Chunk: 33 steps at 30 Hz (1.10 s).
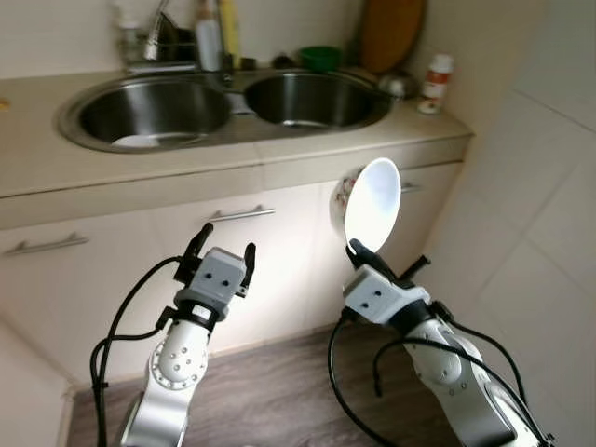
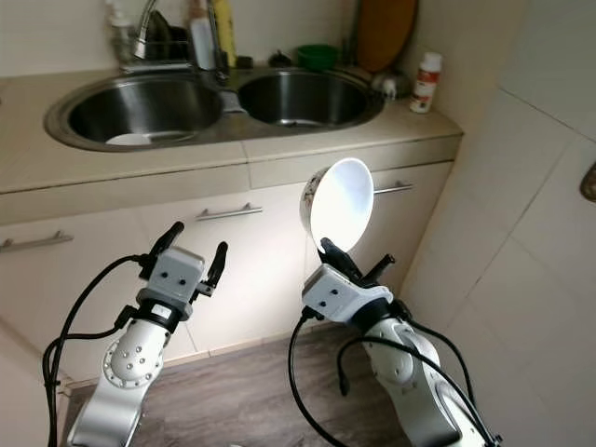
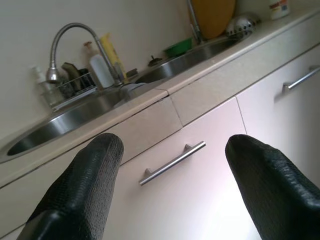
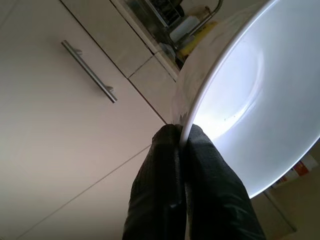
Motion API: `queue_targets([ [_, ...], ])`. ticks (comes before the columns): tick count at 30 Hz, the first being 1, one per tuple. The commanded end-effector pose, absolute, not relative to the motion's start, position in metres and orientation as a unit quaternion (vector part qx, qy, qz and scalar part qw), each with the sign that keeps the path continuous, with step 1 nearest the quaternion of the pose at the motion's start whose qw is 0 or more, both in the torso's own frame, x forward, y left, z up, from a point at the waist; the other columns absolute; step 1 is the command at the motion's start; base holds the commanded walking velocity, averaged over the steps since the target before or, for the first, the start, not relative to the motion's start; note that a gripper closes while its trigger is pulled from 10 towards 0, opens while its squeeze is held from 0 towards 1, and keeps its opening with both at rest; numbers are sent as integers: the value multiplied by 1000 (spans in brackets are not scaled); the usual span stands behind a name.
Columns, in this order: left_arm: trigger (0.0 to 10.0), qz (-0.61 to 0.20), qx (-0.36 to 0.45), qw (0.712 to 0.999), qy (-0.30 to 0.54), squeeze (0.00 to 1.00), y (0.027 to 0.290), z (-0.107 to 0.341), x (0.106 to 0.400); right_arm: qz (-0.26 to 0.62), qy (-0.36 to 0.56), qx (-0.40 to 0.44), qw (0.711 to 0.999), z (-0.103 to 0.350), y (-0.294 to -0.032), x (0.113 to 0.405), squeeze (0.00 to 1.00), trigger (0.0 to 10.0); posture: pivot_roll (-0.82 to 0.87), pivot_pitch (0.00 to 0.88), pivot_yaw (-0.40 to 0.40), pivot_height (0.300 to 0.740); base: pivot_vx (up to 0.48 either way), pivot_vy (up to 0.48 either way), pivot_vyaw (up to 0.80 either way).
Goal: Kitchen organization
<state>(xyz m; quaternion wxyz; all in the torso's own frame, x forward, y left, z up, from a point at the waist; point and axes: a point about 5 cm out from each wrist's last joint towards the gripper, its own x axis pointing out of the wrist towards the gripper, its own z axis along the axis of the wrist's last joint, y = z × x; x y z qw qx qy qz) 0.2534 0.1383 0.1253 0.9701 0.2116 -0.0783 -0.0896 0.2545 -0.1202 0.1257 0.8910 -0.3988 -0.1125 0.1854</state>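
Observation:
My right gripper (image 1: 358,253) is shut on the rim of a white bowl (image 1: 372,201), held upright on edge in front of the cabinet doors below the counter. In the right wrist view both fingers (image 4: 175,165) pinch the bowl's rim (image 4: 250,110). My left gripper (image 1: 223,242) is open with nothing between its fingers, raised before the cabinet door; its fingertips (image 3: 85,185) frame a metal door handle (image 3: 172,162). A double steel sink (image 1: 223,107) sits in the beige counter above, with something white lying in its left basin (image 1: 149,140).
Behind the sink stand a tap (image 1: 158,33), bottles (image 1: 209,37), a green bowl (image 1: 319,58) and a wooden board (image 1: 391,33). A small white bottle (image 1: 435,82) stands at the counter's right end. A tiled wall (image 1: 540,186) closes the right side. Wood floor (image 1: 279,391) lies below.

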Motion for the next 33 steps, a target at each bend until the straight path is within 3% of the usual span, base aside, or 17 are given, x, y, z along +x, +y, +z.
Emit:
queue_targets([
  [1, 10000, -85, 214, 970, -75, 0, 142, 125, 255, 181, -128, -391, 893, 134, -119, 255, 0, 0, 82, 0, -54, 740, 0, 0, 800],
  [2, 10000, -82, 214, 970, -77, 0, 141, 128, 257, 168, -139, -383, 898, 140, -118, 259, 0, 2745, 88, 0, -56, 740, 0, 0, 0],
  [4, 10000, -80, 212, 971, -80, 0, 141, 130, 258, 162, -143, -379, 900, 143, -119, 261, 0, 2745, 88, 0, -56, 740, 0, 0, 0],
  [5, 10000, -78, 212, 971, -83, 0, 141, 132, 259, 155, -150, -375, 902, 147, -119, 264, 0, 10000, 88, 0, -56, 740, 0, 0, 0],
  [24, 10000, -67, 162, 976, -130, 0, 144, 150, 264, 136, -201, -372, 896, 166, -112, 273, 0, 10000, 94, 0, -60, 740, 0, 0, 0],
  [33, 10000, -63, 155, 976, -139, 0, 144, 154, 267, 139, -207, -368, 896, 169, -109, 276, 0, 10000, 98, 0, -64, 740, 256, 0, 168],
])
